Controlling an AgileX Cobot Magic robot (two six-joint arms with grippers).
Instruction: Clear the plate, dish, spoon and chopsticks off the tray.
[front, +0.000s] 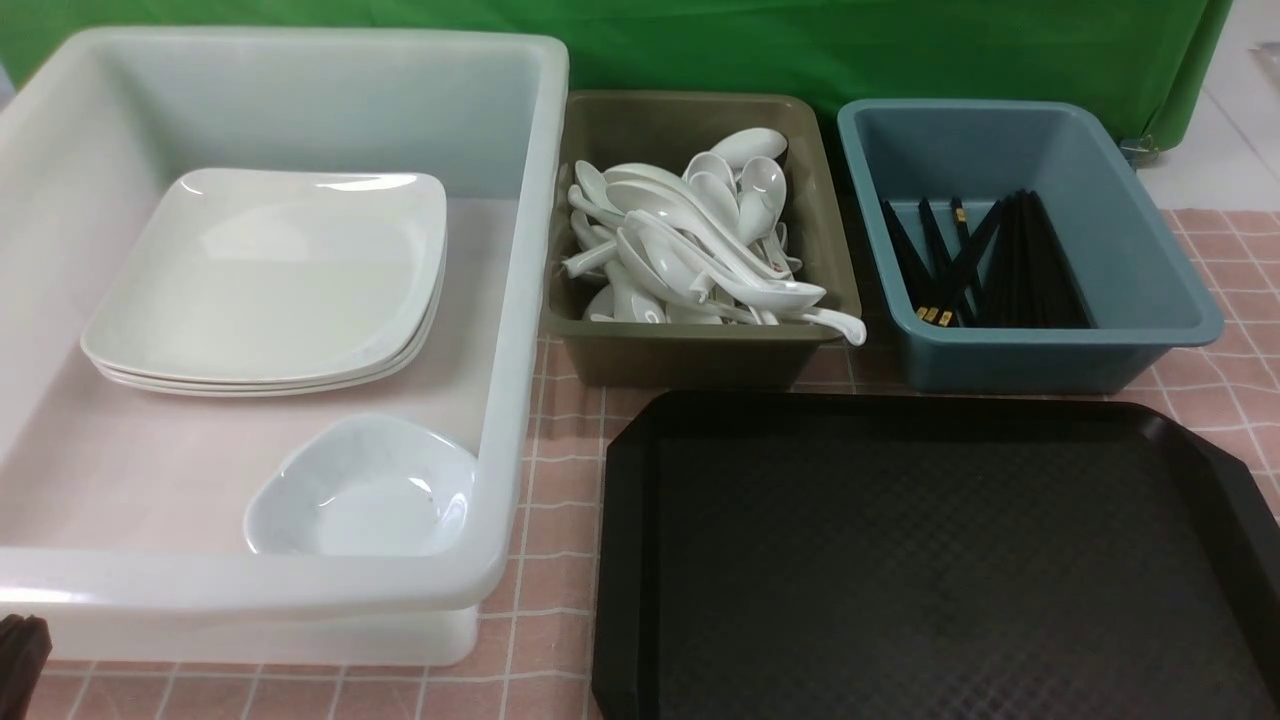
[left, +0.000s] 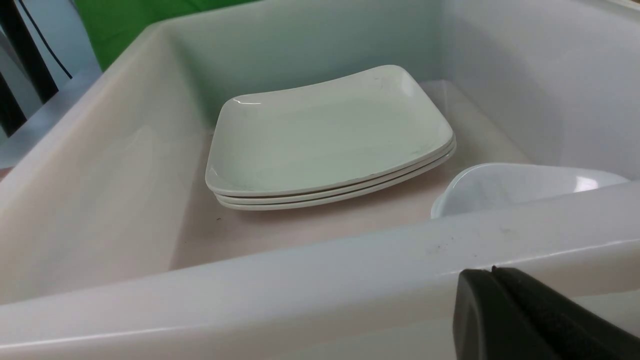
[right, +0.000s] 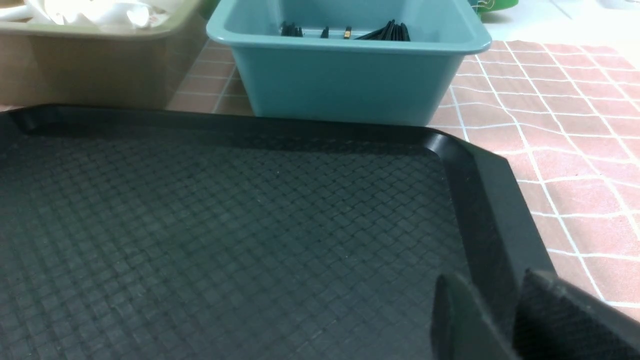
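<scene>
Tray (front: 930, 560) sitting bare on the pink checked cloth (front: 1225, 385), nothing on its textured surface. Plate (front: 270, 275) topping a stack of three inside the big white tub (front: 520, 330), dish (front: 365, 490) in the tub's near right corner, apart from the stack. Spoons (front: 700, 240) piled in the olive bin (front: 700, 355), chopsticks (front: 985, 265) lying in the blue bin (front: 1150, 290). Left gripper (left: 495, 272) clenched with nothing between the jaws, just outside the tub's near wall. Right gripper (right: 515, 295) over the tray's right rim, jaws parted a little, gripping nothing.
</scene>
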